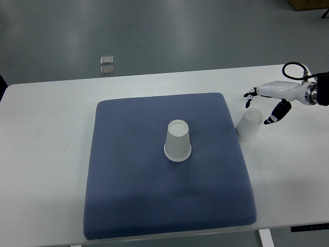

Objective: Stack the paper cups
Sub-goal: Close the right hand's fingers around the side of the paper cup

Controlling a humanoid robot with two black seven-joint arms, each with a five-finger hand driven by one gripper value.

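The right hand (267, 103) reached in from the right edge of the top view, hovering over the white surface (46, 134) near its far right side. Its white palm faced down and its dark-tipped fingers (250, 94) were spread and relaxed, holding nothing; the thumb hung lower, pointing down toward the surface. A black cable looped up from the wrist.

Just below and slightly to the left of the hand stood a paper cup (248, 126), upside down on the bare surface, its closed bottom facing up. The thumb tip was just beside the cup's upper right edge; whether it touched could not be told. The cup sat right next to the right edge of a blue mat (133, 190), apparently not on it.

Farther to the left of the hand, well apart from it, a second paper cup (178, 140) also stood upside down, near the middle of the mat. The two cups were separate, not stacked.

Far to the left of the hand and beyond the surface's far edge, two small shiny square plates (107, 65) lay on the grey floor (180, 36), one just behind the other.

The left arm did not show anywhere.
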